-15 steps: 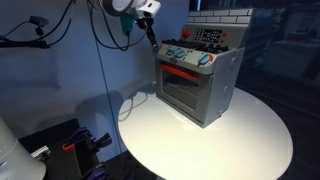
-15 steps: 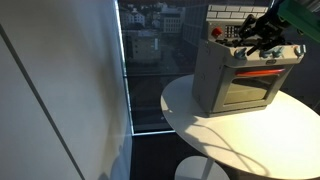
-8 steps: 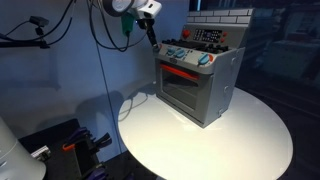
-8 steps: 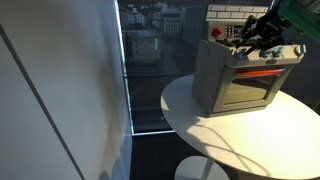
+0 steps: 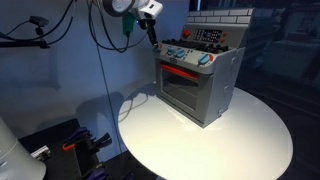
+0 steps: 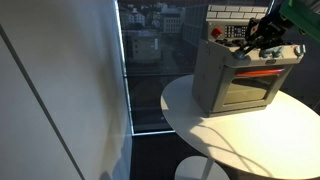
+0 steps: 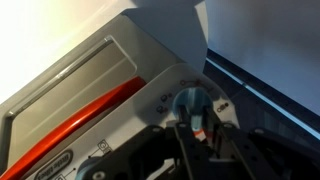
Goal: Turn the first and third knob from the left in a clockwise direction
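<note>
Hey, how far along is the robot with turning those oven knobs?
Nothing shows as finished; knob positions are too small to read. In hand: the gripper sits at a blue knob near a corner of the toy oven, grip unclear. Left: probably at least one more knob.

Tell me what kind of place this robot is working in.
Probably a lab or office high up in a building: a toy oven sits on a round white table, a big window looks down on city buildings, and cables hang along the wall.

A round white table (image 5: 215, 140) stands by a big dark window (image 6: 150, 60) and a white wall (image 6: 60, 100)
</note>
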Controlling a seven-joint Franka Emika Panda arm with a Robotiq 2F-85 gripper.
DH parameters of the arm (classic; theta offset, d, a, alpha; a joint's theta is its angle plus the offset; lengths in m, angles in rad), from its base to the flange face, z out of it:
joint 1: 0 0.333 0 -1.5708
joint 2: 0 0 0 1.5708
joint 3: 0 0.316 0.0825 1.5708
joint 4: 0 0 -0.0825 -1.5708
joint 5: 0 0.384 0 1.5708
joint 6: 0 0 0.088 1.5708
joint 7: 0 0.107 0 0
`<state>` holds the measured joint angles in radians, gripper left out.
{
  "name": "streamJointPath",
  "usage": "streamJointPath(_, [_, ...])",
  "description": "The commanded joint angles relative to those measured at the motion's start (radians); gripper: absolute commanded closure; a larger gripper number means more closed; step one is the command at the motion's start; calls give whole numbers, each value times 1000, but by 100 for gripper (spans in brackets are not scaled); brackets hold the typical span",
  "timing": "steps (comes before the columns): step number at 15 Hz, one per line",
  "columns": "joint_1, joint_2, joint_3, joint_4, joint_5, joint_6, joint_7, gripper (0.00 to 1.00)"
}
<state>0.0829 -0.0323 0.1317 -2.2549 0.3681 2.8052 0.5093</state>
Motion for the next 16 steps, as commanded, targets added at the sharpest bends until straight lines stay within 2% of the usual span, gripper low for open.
streamJointPath(1, [10, -15, -8, -4, 29, 6, -2, 93])
streamJointPath(2, [11, -19, -8, -5, 33, 4, -4, 95])
streamJointPath(3, [11, -20, -8, -6, 34, 3, -5, 93])
streamJointPath(9, [15, -25, -8, -8, 69, -14, -17, 94])
streamJointPath(16, [17, -38, -11, -10, 198, -38, -16, 94])
